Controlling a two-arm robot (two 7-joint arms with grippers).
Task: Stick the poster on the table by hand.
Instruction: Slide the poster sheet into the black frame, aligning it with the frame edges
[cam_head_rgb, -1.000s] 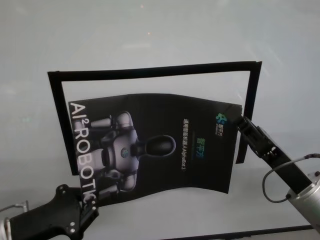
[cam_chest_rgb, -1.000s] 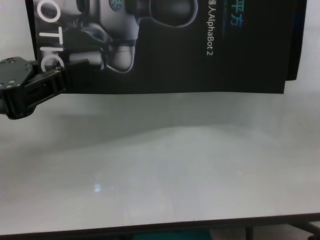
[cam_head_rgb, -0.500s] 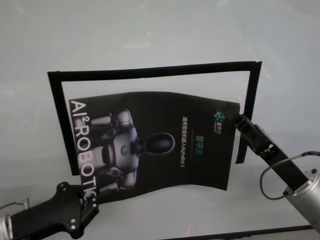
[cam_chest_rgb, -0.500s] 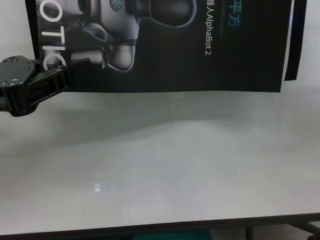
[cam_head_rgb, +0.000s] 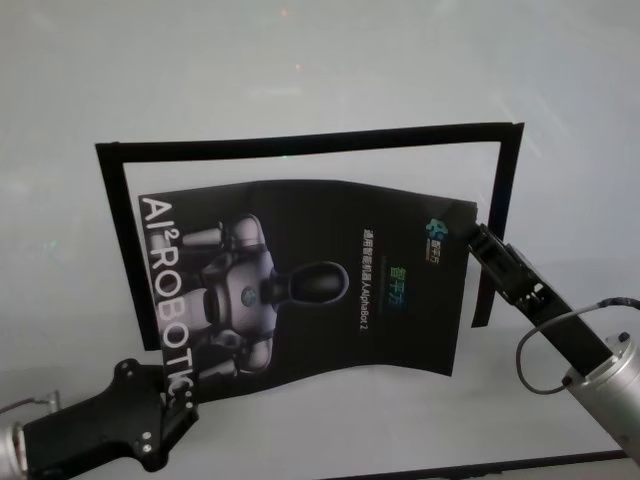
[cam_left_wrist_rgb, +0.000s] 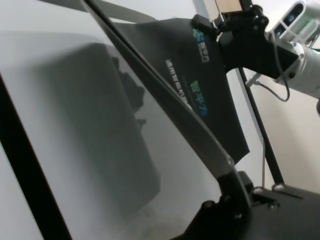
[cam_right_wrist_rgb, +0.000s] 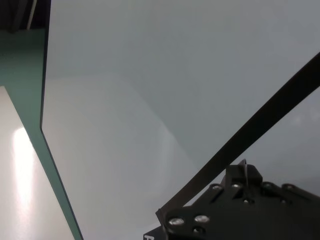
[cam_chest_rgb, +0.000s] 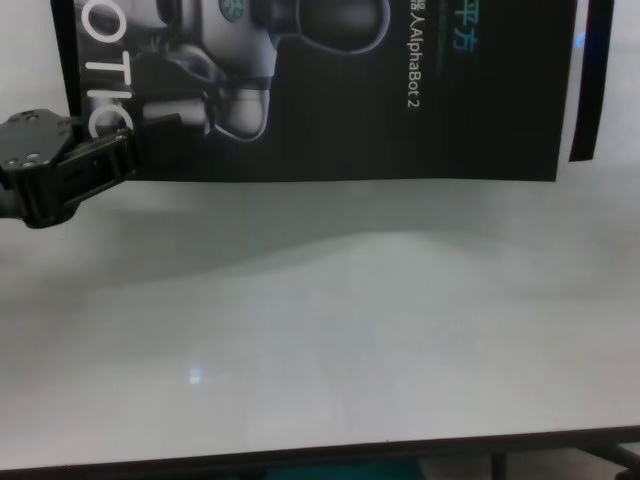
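Left gripper (cam_head_rgb: 183, 408): nearest item, at the table's near left. Fingers closed tight on the poster's (cam_head_rgb: 310, 285) near-left corner, just below the white lettering; in the chest view its black body (cam_chest_rgb: 62, 172) sits at the sheet's lower left edge.

Poster: black glossy sheet, robot figure and "AlphaBot 2" text, held off the white table (cam_head_rgb: 300, 70) between the two grippers. It bows upward through the middle, and its shadow falls on the tabletop below.

Right gripper (cam_head_rgb: 474, 236): farther back on the right, pinched shut on the poster's far-right corner beside the small logo, arm trailing off toward the near right.

Black tape strips (cam_head_rgb: 310, 143): three-sided frame stuck to the table behind and beside the poster.

Change since a second ago: the right gripper has drawn inward and the sheet has shifted left, exposing more of the right-hand strip.
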